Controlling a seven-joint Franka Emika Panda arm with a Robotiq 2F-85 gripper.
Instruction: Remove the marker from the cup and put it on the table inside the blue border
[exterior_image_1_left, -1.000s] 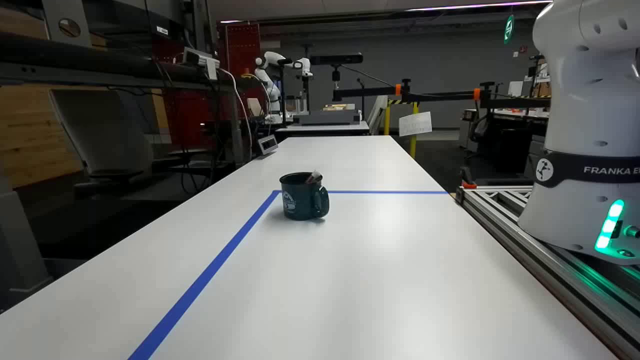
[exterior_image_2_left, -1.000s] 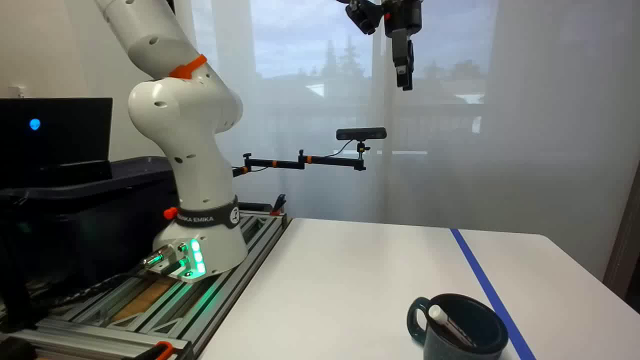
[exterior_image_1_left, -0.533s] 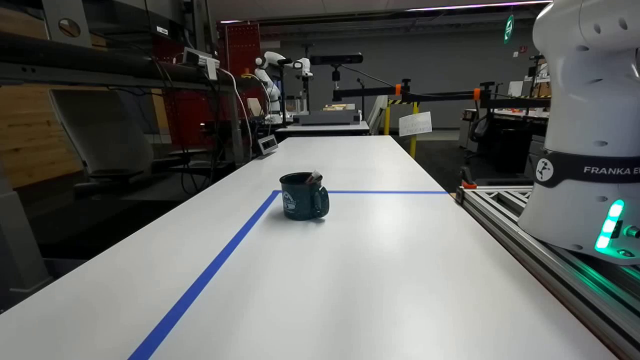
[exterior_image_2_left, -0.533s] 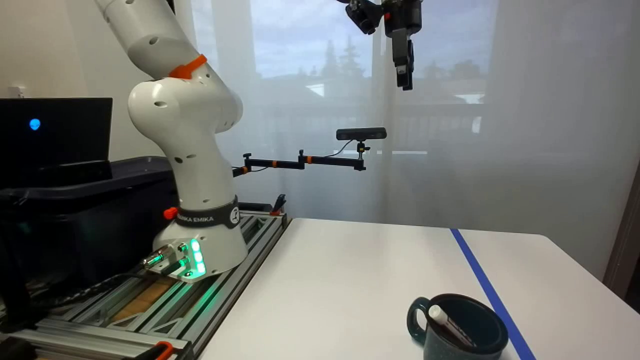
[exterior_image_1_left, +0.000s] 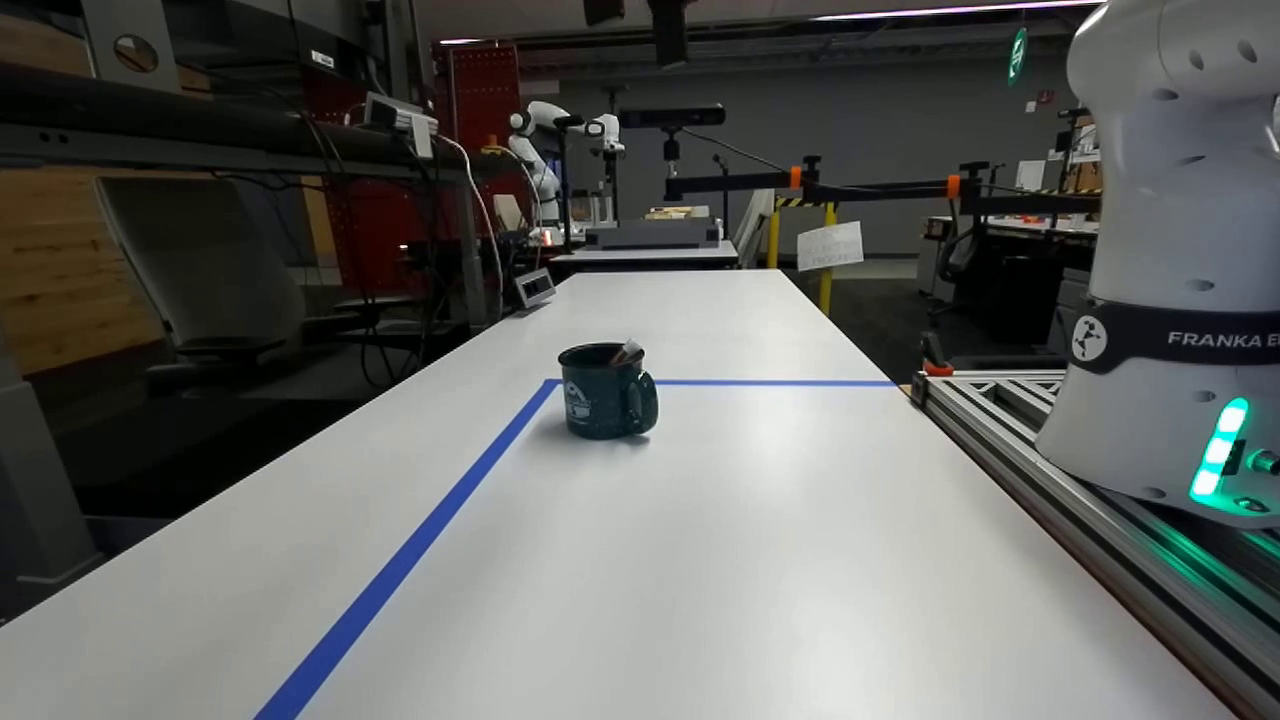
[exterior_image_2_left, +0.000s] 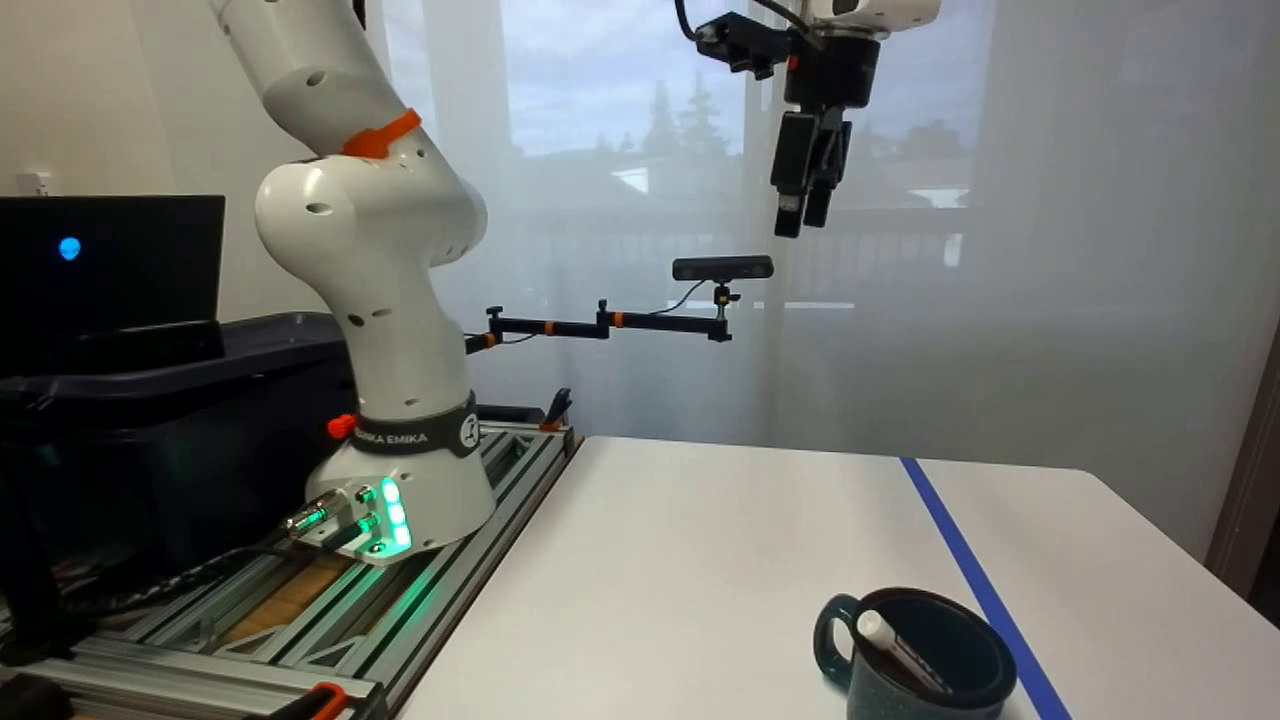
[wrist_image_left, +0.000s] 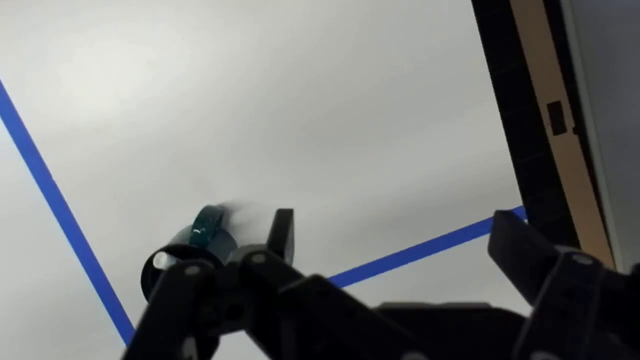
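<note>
A dark green cup (exterior_image_1_left: 595, 408) stands upright on the white table (exterior_image_1_left: 800, 560), just inside the corner of the blue border (exterior_image_1_left: 440, 525). A white-capped marker (exterior_image_1_left: 627, 352) leans in it, its cap near the rim on the handle side. The cup (exterior_image_2_left: 925, 700) and marker (exterior_image_2_left: 900, 652) also show in an exterior view, the cup's lower part cut off. In the wrist view my gripper (wrist_image_left: 392, 230) is open and empty, pointing down. The cup (wrist_image_left: 224, 246) and marker (wrist_image_left: 164, 260) lie left of it, partly hidden by the left finger. The gripper (exterior_image_2_left: 803, 215) is high above the table.
The robot base (exterior_image_2_left: 410, 480) stands on a metal frame (exterior_image_2_left: 480, 580) along one table edge. A camera on a jointed arm (exterior_image_2_left: 660, 322) reaches out behind the table. A small grey device (exterior_image_1_left: 535, 289) sits at the far table edge.
The gripper has come lower and tilted slightly in an exterior view, and its tips now show at the top of an exterior view. The cup and marker have not moved.
</note>
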